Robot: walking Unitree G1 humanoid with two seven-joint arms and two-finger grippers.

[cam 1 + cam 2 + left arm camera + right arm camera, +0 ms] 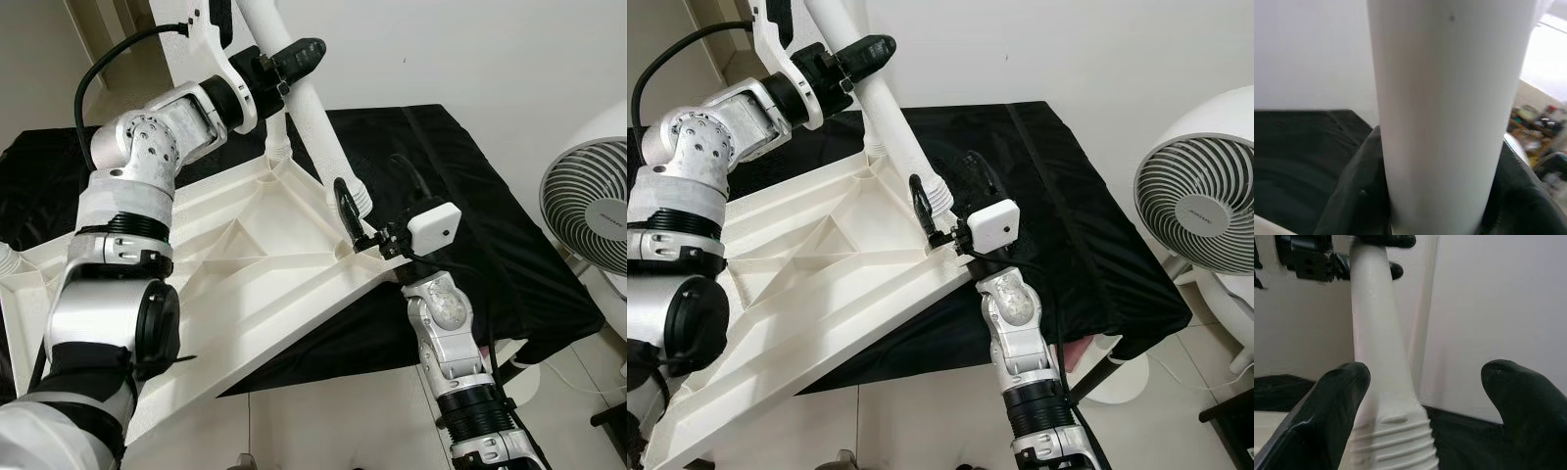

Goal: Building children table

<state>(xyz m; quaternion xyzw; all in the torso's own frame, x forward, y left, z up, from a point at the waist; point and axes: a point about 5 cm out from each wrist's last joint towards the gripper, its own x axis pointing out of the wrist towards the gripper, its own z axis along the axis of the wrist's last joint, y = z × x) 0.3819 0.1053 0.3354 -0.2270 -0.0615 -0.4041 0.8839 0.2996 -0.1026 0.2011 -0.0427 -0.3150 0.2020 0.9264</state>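
The white plastic tabletop point(245, 284) lies underside up on a black cloth. A white table leg point(315, 122) is held tilted above the corner socket at its right, its ribbed foot point(1393, 440) clear of the socket. My left gripper point(286, 61) is shut on the leg high up, and the leg point(1449, 117) runs between its dark fingers in the left wrist view. My right gripper point(950, 191) is open at the leg's base, one finger point(1337, 406) beside the ribbed foot and the other finger point(1528, 401) well apart from it.
The black cloth point(470, 215) covers a low surface against a white wall. A white standing fan point(1200, 211) is close on the right. Tiled floor point(333, 421) lies at the near edge. A ribbed white piece point(8, 262) shows at the far left.
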